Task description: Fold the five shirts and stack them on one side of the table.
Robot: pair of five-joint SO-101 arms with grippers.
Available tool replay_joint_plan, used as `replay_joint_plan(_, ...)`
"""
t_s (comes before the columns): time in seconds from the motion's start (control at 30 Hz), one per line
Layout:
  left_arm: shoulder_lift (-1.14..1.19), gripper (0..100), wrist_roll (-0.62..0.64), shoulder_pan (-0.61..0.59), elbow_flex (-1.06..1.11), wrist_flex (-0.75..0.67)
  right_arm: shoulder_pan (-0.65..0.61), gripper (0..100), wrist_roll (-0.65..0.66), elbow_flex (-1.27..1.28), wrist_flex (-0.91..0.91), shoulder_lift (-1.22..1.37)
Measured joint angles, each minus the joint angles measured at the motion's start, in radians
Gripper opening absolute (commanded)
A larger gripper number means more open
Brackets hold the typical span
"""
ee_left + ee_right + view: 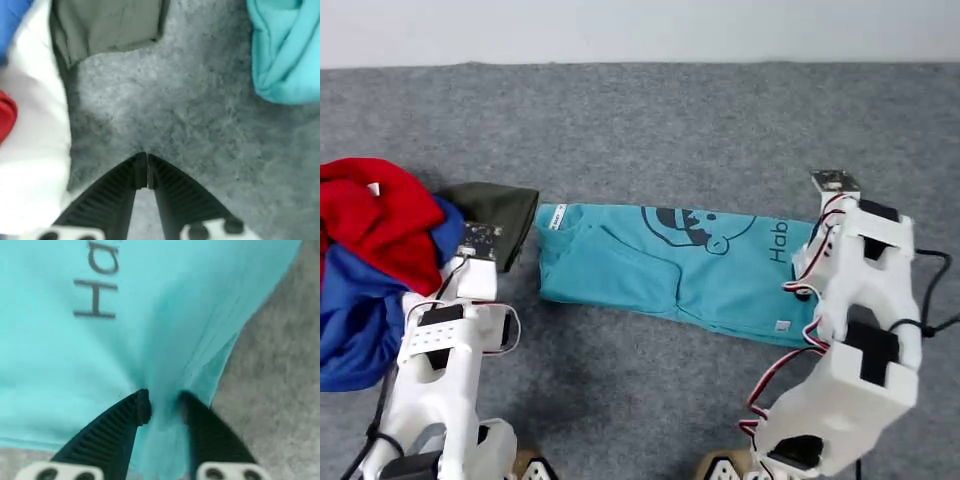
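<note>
My right fingers (142,407) are open around a bunched ridge of the teal shirt (670,265), which lies as a long band across the middle of the high view, its right end under me. My left fingers (141,172) are closed on nothing, over bare table (720,120) between the olive shirt (495,210) and the teal shirt's left end. To fold cleanly, I judge the left should grip that end, so both corners lift level.

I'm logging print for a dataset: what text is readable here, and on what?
Dark lettering on the teal shirt: partly hidden, no whole word reads.
Collar tag: too small to read.
Hem tag: too small to read.
</note>
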Motion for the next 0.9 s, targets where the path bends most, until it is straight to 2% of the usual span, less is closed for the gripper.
replay_joint_plan(0.13,0.0,1,0.201,0.0,0.0,0.0,0.002,20.7,0.0,-0.048,0.046,-0.006)
replay_joint_plan(0.2,0.0,1,0.247,0.0,0.0,0.0,0.002,20.8,0.0,-0.069,0.054,-0.006)
replay_joint_plan(0.43,0.0,1,0.267,0.0,0.0,0.002,0.003,20.8,0.0,-0.08,-0.002,-0.003)
replay_joint_plan(0.7,0.0,1,0.275,0.0,0.0,0.002,0.011,19.8,0.0,-0.104,-0.064,0.144)
replay_joint_plan(0.9,-0.003,1,0.276,0.0,0.0,0.002,0.021,3.2,0.0,-0.163,-0.049,0.184)
